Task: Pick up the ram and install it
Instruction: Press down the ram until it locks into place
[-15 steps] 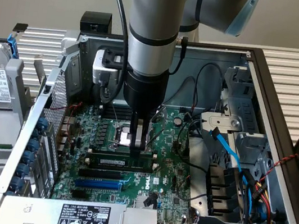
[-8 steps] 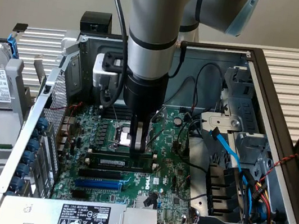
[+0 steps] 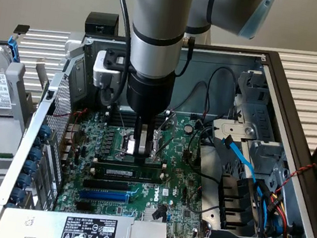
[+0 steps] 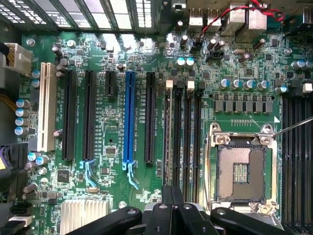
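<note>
Pressed together at the tool point(image 3: 140, 147), with nothing visibly pinched between the tips. Hanging straight down over the motherboard point(image 3: 186, 190) inside the open computer case point(image 3: 282, 96), low and close to the board.

Just beside the tool, on its side toward the blue slot point(image 3: 104, 195): the ram point(image 3: 129, 173), laid along a black memory slot with its white label showing, apparently seated or resting there. Cannot tell whether touching the tool or just apart from it.

Long axis of the ram crosswise to the tool, parallel to the blue slot and to the neighbouring memory slots point(image 4: 188, 132), reaching past the tool at both ends.

On the tool's opposite side from the ram: the CPU socket point(image 4: 240, 171) with its metal frame, near. Open room straight above the ram; tighter toward the socket frame and toward the loose cables point(image 3: 209, 103) behind the tool. Only one arm here, so no choice of nearer hand.
</note>
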Controlling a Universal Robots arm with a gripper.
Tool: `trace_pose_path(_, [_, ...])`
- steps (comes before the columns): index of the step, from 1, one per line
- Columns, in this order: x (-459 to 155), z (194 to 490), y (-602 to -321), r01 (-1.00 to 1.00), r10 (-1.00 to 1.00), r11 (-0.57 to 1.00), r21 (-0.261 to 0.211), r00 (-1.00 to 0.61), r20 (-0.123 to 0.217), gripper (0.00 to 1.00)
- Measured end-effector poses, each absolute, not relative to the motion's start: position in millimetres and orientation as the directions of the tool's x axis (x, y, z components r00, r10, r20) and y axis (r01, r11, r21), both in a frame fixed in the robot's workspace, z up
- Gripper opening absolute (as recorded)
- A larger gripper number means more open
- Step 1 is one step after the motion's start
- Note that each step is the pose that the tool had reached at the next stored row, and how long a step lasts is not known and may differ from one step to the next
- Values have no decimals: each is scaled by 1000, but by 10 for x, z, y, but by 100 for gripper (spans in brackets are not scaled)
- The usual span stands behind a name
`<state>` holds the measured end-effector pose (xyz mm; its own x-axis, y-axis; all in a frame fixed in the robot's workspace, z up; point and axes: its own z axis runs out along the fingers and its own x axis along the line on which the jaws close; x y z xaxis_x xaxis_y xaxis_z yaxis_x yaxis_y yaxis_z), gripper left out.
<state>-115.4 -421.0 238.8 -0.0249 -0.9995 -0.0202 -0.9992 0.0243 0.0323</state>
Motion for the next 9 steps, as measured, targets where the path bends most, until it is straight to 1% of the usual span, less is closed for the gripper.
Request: trace_pose_path(9, [-1545, 2376, -4171, -999, -999, 24, 32, -25, -26, 10])
